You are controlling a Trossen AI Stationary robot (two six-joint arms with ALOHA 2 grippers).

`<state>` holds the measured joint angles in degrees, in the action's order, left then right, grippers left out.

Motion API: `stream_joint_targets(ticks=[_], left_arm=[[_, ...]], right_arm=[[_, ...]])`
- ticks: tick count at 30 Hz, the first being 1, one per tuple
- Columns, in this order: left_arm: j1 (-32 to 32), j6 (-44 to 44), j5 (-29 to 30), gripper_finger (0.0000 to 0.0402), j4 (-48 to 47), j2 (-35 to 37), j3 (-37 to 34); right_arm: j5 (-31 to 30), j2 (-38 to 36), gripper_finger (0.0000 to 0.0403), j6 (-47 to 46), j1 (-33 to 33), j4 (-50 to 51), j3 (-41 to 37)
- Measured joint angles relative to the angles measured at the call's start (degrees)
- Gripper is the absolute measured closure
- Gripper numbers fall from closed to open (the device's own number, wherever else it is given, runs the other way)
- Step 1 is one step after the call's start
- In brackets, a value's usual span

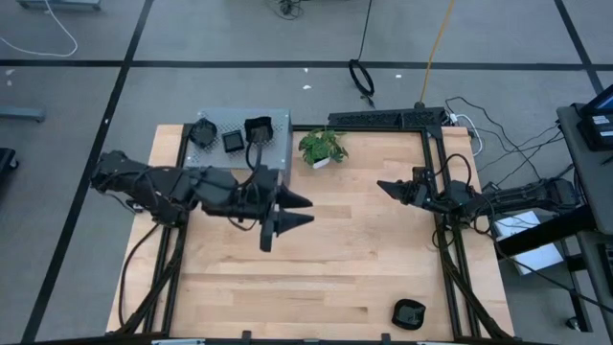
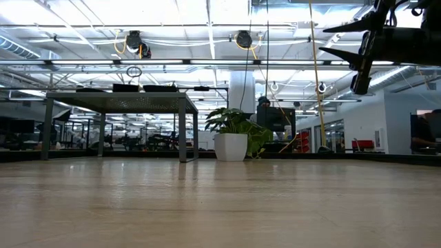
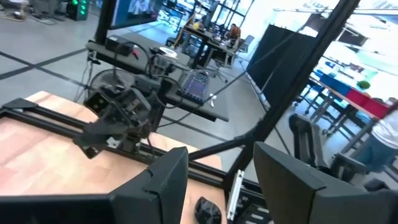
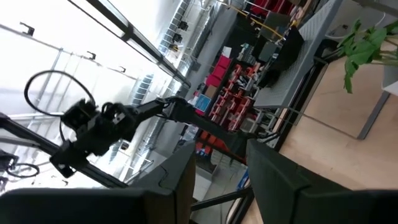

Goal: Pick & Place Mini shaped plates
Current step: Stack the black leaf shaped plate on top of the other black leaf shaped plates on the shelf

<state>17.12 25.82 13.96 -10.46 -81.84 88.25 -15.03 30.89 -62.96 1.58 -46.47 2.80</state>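
Note:
Three mini shaped plates, black and glossy, sit on a grey raised platform (image 1: 273,144) at the table's far left: one wavy-edged (image 1: 203,131), one small and square (image 1: 233,142), one larger (image 1: 258,127). A fourth plate (image 1: 408,312) lies on the wood near the table's near right corner and also shows in the left wrist view (image 3: 208,211). My left gripper (image 1: 305,211) (image 3: 221,180) hovers open over the table's middle, pointing right. My right gripper (image 1: 383,188) (image 2: 329,41) (image 4: 217,180) is open above the table's right half, pointing left. Neither gripper holds anything.
A small green potted plant (image 1: 323,149) (image 2: 234,138) stands on the far side of the table, right beside the platform. A black frame (image 1: 436,144) runs along the table's far and right edges. Bare wood (image 1: 345,268) lies between the grippers and toward the near edge.

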Motion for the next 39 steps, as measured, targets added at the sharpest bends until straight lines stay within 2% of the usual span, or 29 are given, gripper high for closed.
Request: stream_joint_targets(ticks=[8,15,24,32,39], left_arm=[[1.71,-0.48,0.24,0.0215,-0.35,0.0,0.0],[1.77,-4.35,0.23,0.0215,-0.4,0.0,0.0],[1.75,-5.85,0.21,0.0215,-0.5,0.0,0.0],[1.73,-6.18,0.21,0.0215,-0.49,0.0,0.0],[1.72,-6.83,0.17,0.0215,-0.96,0.0,0.0]], right_arm=[[0.17,-0.01,0.0273,-2.17,0.02,0.01,0.0],[0.02,-0.01,0.0273,-3.65,0.02,0.01,0.01],[-10.66,-0.01,0.0273,-3.67,0.02,-0.2,-0.01],[-12.15,-0.01,0.0273,-1.01,-0.01,-0.97,-0.01],[-14.21,-0.01,0.0273,-2.68,-0.57,-1.7,-0.01]])
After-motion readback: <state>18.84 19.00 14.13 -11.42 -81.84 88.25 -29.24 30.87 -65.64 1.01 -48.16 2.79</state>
